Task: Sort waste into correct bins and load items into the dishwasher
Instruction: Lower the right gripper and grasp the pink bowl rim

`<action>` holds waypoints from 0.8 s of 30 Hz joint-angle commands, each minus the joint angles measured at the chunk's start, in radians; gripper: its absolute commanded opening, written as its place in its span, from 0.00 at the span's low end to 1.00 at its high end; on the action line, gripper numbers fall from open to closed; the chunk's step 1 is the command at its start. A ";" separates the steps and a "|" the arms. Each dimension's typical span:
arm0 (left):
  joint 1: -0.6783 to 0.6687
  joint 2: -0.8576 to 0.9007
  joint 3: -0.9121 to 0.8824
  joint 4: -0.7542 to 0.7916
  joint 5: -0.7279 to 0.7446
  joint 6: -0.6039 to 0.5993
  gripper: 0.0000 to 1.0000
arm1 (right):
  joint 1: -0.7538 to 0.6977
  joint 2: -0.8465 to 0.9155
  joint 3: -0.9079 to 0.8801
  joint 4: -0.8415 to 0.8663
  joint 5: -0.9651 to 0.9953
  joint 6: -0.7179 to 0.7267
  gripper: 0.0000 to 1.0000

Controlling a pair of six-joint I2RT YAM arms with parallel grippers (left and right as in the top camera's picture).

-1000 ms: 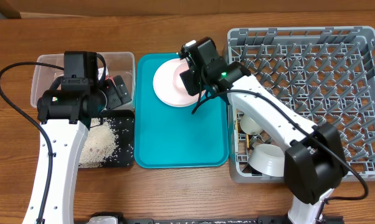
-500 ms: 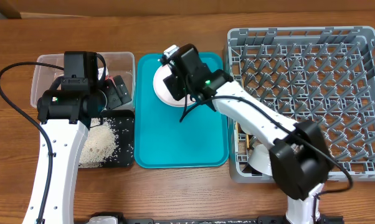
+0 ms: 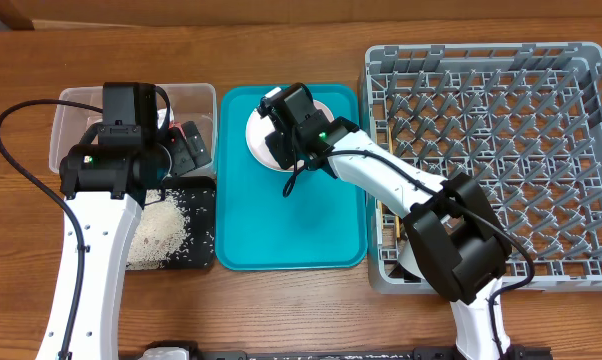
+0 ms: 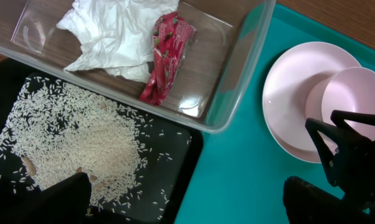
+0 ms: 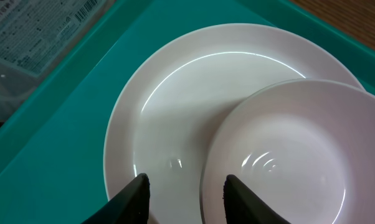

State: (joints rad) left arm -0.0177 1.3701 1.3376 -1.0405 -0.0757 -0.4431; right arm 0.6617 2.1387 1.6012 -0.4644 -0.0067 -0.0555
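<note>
The right gripper (image 5: 186, 190) is hovering half-spread, straddling the rim of one small pink dish (image 5: 281, 168) that is sitting on one pink plate (image 5: 175, 106) on the teal tray (image 5: 63, 137). The left gripper (image 4: 187, 202) is hanging wide open and empty above the black tray (image 4: 178, 180) of rice (image 4: 81, 149). One napkin (image 4: 113, 31) and one red wrapper (image 4: 166, 59) are lying in the clear tub (image 4: 237, 81).

You had a flat teal serving tray (image 3: 281, 230) lying on the wooden table (image 3: 281, 310), near the middle of the table's width. The tray was rectangular, with rounded corners and a low raised rim, its long sides running front to back. The table top was brown, its grain running left to right. A dark strip (image 3: 311, 353) lay along the near edge; what it was could not be told.
</note>
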 commanded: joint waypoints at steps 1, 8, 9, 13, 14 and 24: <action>0.004 -0.002 0.014 0.001 -0.003 0.001 1.00 | -0.003 0.022 0.008 0.003 0.006 -0.001 0.40; 0.004 -0.002 0.014 0.001 -0.002 0.001 1.00 | -0.003 0.022 0.008 -0.019 0.009 -0.002 0.35; 0.004 -0.002 0.014 0.001 -0.002 0.001 1.00 | -0.003 0.022 0.008 -0.020 0.014 -0.002 0.34; 0.004 -0.002 0.014 0.001 -0.002 0.001 1.00 | -0.003 0.022 0.008 -0.020 0.022 -0.002 0.31; 0.004 -0.002 0.014 0.001 -0.002 0.001 1.00 | -0.003 0.022 0.008 -0.021 0.022 -0.002 0.31; 0.004 -0.002 0.014 0.001 -0.002 0.001 1.00 | -0.003 0.023 0.002 -0.046 0.051 -0.005 0.27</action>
State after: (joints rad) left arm -0.0177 1.3697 1.3376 -1.0405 -0.0757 -0.4431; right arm 0.6617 2.1517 1.6009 -0.5159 0.0257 -0.0566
